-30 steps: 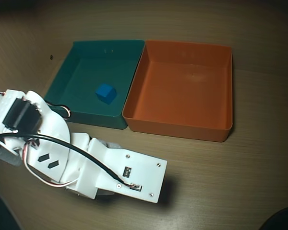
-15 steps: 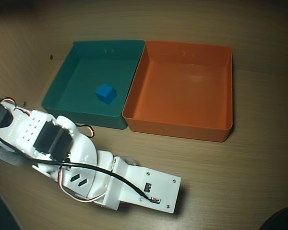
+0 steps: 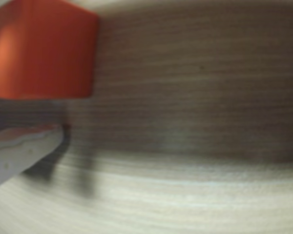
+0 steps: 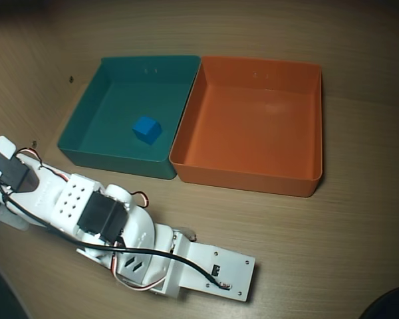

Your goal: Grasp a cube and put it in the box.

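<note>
In the wrist view the orange cube (image 3: 41,48) fills the top left, close to the camera, and rests on the wooden table. One white finger (image 3: 22,148) of my gripper (image 3: 63,97) shows at the lower left, with a gap of bare table between it and the cube. The other finger is out of view, so the jaws stand apart. In the overhead view the arm (image 4: 120,232) lies low over the table's front and hides both cube and fingers. The orange box (image 4: 253,166) stands behind the arm, to the right, with nothing in it.
A teal tray (image 4: 113,159) touches the orange box's left wall and holds a small blue cube (image 4: 146,129). The arm's cable (image 4: 166,256) runs over the wrist. Bare wood table (image 4: 346,239) lies right of the arm.
</note>
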Controlling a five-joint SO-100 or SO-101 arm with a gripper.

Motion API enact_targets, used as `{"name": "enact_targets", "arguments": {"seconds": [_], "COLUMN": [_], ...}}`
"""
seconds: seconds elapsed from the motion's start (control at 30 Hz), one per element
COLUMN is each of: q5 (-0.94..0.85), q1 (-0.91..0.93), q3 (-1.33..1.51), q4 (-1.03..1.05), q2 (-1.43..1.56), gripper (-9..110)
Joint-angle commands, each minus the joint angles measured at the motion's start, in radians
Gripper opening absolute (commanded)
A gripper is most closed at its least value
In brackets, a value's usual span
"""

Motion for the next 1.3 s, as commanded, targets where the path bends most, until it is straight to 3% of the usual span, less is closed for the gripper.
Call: {"name": "enact_targets", "arguments": {"seconds": [0.0,0.17,0.47,0.87,1.27], "q5": [-0.005,-0.003,0.002,-0.005,-0.003], "q1": [0.002,0.000,-0.005,0.000,-0.015], "q3": [-0.097,-0.110,-0.097,-0.117,-0.152], "q4": [-0.009,-0.008,0.003,-0.008,-0.008], "q2": [0.014,0.002,0.000,0.026,0.351], "gripper": [31,27,-8,-6,-6]}}
